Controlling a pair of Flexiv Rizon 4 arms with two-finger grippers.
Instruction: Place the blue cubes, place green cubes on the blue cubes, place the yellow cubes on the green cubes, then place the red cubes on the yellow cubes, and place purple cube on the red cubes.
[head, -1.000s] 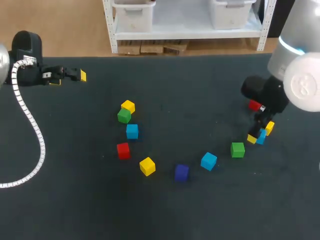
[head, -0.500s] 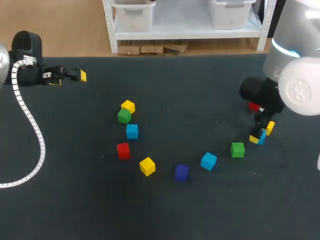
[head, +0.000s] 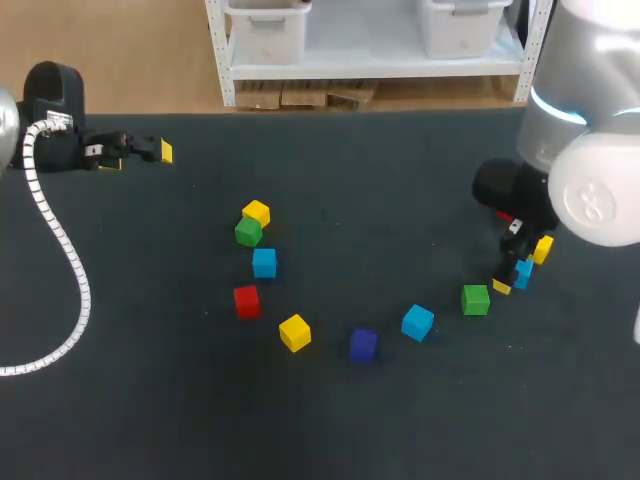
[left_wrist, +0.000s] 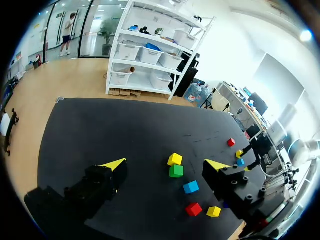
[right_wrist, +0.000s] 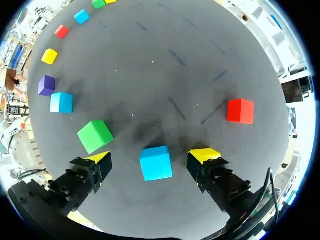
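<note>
My right gripper (right_wrist: 151, 157) is wide open and holds nothing. A blue cube (right_wrist: 156, 164) lies on the table (right_wrist: 165, 60) between its yellow tips, touching neither. A green cube (right_wrist: 95, 135) sits near on 1 side and a red cube (right_wrist: 240, 110) on the other. Farther off, the other 7 cubes lie scattered, a yellow cube (head: 257, 212) touching a second green cube (head: 247, 232). My left gripper (head: 140, 152) hangs open and empty at the far edge. I judge no stack begun, so all 5 layers remain. I can read no writing anywhere.
</note>
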